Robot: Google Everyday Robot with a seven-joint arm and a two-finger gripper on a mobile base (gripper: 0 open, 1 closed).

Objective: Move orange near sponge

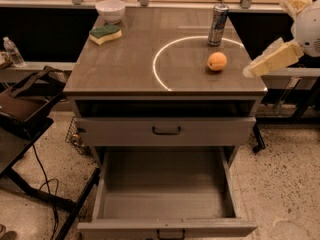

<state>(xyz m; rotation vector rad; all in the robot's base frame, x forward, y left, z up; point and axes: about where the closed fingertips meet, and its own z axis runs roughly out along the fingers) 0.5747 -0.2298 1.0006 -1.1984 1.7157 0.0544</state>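
The orange (217,61) lies on the right side of the brown table top (130,64), inside a white ring mark and just in front of a drink can (218,25). The sponge (105,33), dark green on top with a pale yellow base, lies at the far left of the table, in front of a white bowl (110,10). My gripper (267,36) is off the table's right edge, to the right of the orange and apart from it. Its pale yellow fingers (274,59) are spread open and hold nothing.
Below the table top is a shut drawer (166,131), and below that a bottom drawer (167,194) pulled out and empty. A dark chair or stand (22,104) with cables is at the left, with a water bottle (12,51) behind it.
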